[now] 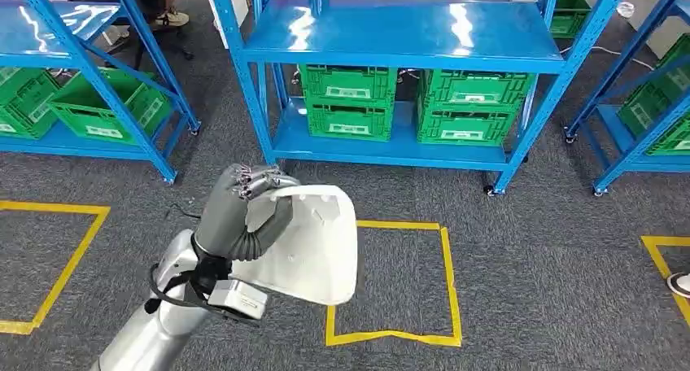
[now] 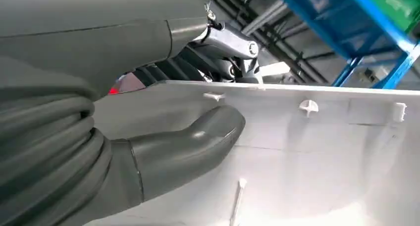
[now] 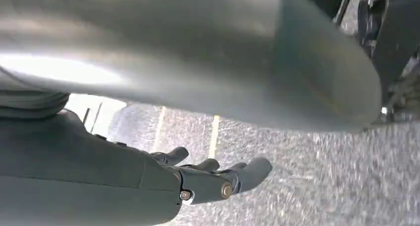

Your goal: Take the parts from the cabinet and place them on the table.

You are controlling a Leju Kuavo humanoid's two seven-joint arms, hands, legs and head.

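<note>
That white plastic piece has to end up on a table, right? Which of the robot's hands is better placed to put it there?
The left hand, most likely: it already grips the white part, fingers over the top edge and thumb against its face. The right hand hangs over the carpet holding nothing.

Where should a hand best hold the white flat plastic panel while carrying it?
At the top rim of the white flat plastic panel, coming from above, as the left hand does: fingers hooked over the rim, thumb pressed on the flat face. The thin edge suits pinching.
</note>
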